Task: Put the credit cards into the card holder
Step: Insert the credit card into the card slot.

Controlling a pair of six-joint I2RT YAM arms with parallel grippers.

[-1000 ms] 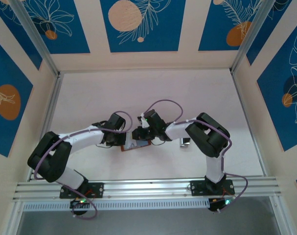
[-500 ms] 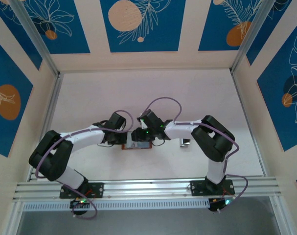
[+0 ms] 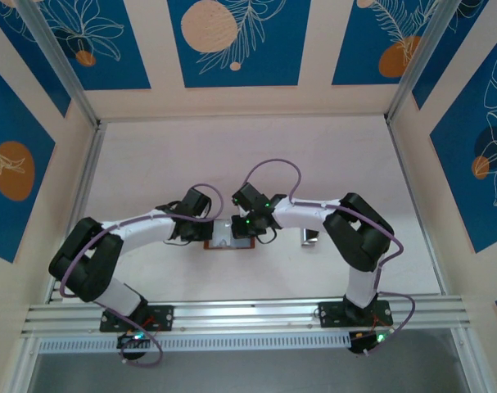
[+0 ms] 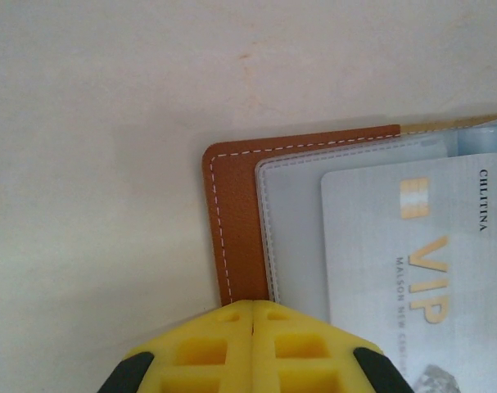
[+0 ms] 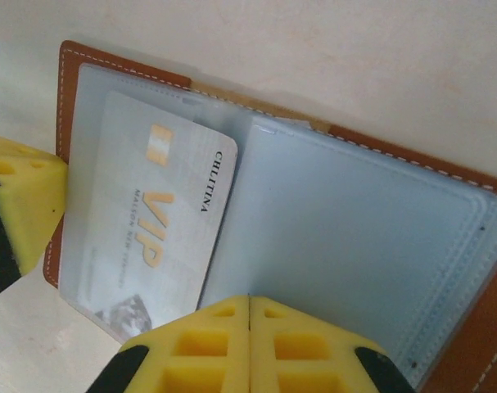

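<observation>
The left arm [image 3: 137,229] folds at its elbow and reaches inward. The right arm [image 3: 309,211] mirrors it, so the two wrists nearly meet. The left end effector [image 4: 254,311] has its yellow pads [image 4: 203,352] pressed flat together. The right end effector [image 5: 248,307] is likewise closed along one seam, with a left finger just beside it.

— How's your light around the left claw [image 4: 254,309]?
— Soft and even for you. The table [image 4: 109,82] dims into shadow to its left, and its yellow pads [image 4: 207,352] blur against the lens
— And at your right claw [image 5: 248,304]?
— Same blurred pads. Just above it the card [image 5: 150,221] print reads sharp, and the card holder [image 5: 354,237] pocket gives you a pale sheen
</observation>
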